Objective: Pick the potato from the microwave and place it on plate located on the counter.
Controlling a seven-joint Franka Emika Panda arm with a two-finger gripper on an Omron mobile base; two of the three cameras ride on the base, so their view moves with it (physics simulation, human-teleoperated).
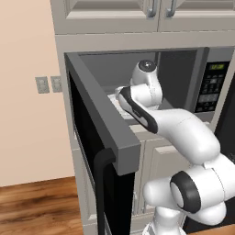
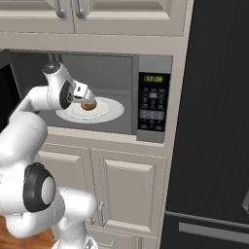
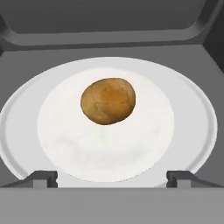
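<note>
We find the potato [image 3: 108,101] lying on a white round dish [image 3: 183,131] inside the microwave [image 2: 112,68], toward twelve o'clock of the dish's middle; our pincer [image 3: 112,178] hovers at its six o'clock, spread wide and holding nothing; the black door [image 1: 92,147] stands open; the button panel [image 2: 152,104] sits at three o'clock.

The microwave [image 2: 124,73] cavity floor carries a white round dish [image 3: 26,113], with the potato [image 3: 108,100] lying on it.
</note>
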